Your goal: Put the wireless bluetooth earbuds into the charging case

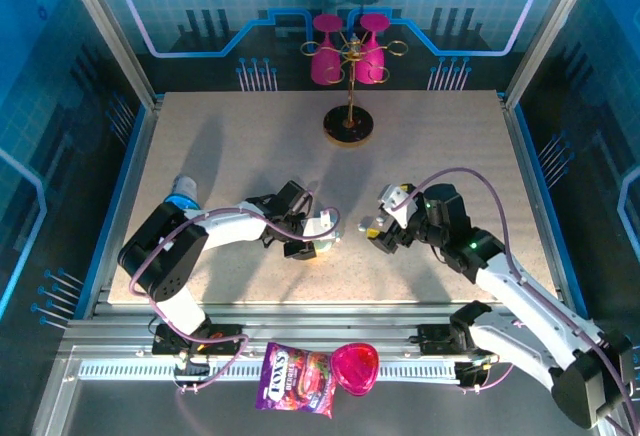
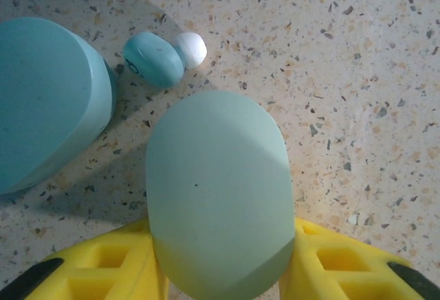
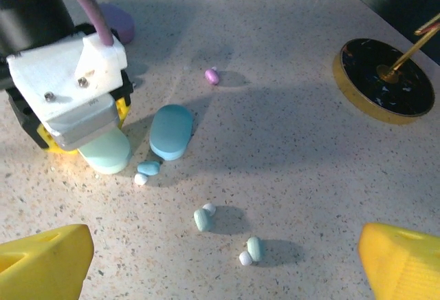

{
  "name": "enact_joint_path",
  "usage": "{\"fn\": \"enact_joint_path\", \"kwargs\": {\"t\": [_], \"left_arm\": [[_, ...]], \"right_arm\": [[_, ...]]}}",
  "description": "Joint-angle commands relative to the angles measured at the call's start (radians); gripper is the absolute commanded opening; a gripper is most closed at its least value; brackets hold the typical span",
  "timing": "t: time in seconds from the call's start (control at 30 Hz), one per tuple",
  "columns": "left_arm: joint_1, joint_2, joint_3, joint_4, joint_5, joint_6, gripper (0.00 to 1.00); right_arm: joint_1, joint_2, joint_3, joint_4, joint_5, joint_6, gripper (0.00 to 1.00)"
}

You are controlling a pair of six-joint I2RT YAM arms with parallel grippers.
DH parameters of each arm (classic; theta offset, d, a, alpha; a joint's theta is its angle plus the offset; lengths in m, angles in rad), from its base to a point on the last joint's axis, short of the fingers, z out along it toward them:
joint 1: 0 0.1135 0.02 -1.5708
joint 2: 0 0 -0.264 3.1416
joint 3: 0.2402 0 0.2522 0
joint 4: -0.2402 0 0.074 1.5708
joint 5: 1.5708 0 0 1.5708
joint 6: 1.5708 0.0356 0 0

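My left gripper [image 2: 220, 248] is shut on a pale green pebble-shaped charging case [image 2: 216, 183], its yellow fingers [image 2: 103, 265] pressed against both sides. The case lies closed on the table. Beside it lie a closed blue case [image 3: 170, 131] and a blue earbud with a white tip [image 2: 161, 56]. Two pale green earbuds [image 3: 203, 217] [image 3: 253, 248] lie on the table between my right gripper's spread yellow fingers [image 3: 402, 262]. My right gripper [image 3: 220, 272] hangs open above them, holding nothing. A lilac earbud [image 3: 212, 76] lies farther back. From above, the left gripper [image 1: 322, 228] and right gripper [image 1: 380, 224] face each other.
A lilac case [image 3: 118, 22] lies behind the left gripper. A gold stand on a dark round base [image 1: 349, 124] holds pink glasses at the back. A blue round cap [image 1: 182, 194] sits by the left arm. A candy bag [image 1: 295, 378] and a pink object [image 1: 355, 368] lie on the front rail.
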Motion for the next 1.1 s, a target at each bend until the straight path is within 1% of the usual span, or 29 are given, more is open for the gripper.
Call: {"fn": "enact_joint_path", "kwargs": {"t": [0.0, 0.07, 0.17, 0.2, 0.27, 0.3, 0.43, 0.5, 0.6, 0.7, 0.83, 0.93, 1.03, 1.07], "left_arm": [[-0.008, -0.061, 0.010, -0.023, 0.027, -0.003, 0.37], [-0.007, -0.106, 0.006, -0.015, 0.043, -0.009, 0.37], [-0.008, -0.186, -0.004, 0.012, 0.068, -0.019, 0.37], [-0.008, -0.217, -0.008, 0.030, 0.079, -0.024, 0.37], [-0.008, -0.267, -0.012, 0.054, 0.107, -0.030, 0.37], [-0.007, -0.289, -0.009, 0.063, 0.119, -0.031, 0.37], [-0.012, -0.347, 0.010, 0.076, 0.146, -0.040, 0.37], [-0.015, -0.365, 0.021, 0.085, 0.160, -0.043, 0.37], [-0.020, -0.373, 0.042, 0.094, 0.184, -0.055, 0.37], [-0.026, -0.371, 0.058, 0.096, 0.197, -0.061, 0.37], [-0.037, -0.368, 0.072, 0.092, 0.201, -0.062, 0.37], [-0.046, -0.365, 0.082, 0.086, 0.202, -0.059, 0.37], [-0.050, -0.366, 0.085, 0.085, 0.202, -0.057, 0.37], [-0.051, -0.367, 0.087, 0.085, 0.203, -0.058, 0.37]], "right_arm": [[0.001, -0.047, 0.062, -0.025, 0.045, 0.200, 1.00], [-0.030, -0.052, 0.091, -0.069, 0.037, 0.346, 1.00], [-0.106, -0.044, 0.118, -0.118, -0.018, 0.623, 0.98], [-0.137, -0.040, 0.116, -0.124, -0.057, 0.722, 0.97], [-0.188, -0.025, 0.099, -0.121, -0.159, 0.868, 0.94], [-0.207, -0.014, 0.085, -0.109, -0.230, 0.933, 0.93], [-0.220, 0.036, 0.053, -0.028, -0.448, 1.112, 0.89], [-0.214, 0.068, 0.025, 0.069, -0.540, 1.206, 0.86], [-0.185, 0.104, -0.033, 0.254, -0.604, 1.335, 0.83], [-0.146, 0.138, -0.065, 0.369, -0.619, 1.402, 0.81], [-0.088, 0.182, -0.057, 0.403, -0.596, 1.415, 0.79], [-0.054, 0.221, -0.048, 0.459, -0.592, 1.437, 0.76], [-0.031, 0.258, -0.037, 0.498, -0.593, 1.451, 0.67], [-0.026, 0.270, -0.035, 0.507, -0.596, 1.453, 0.62]]}}
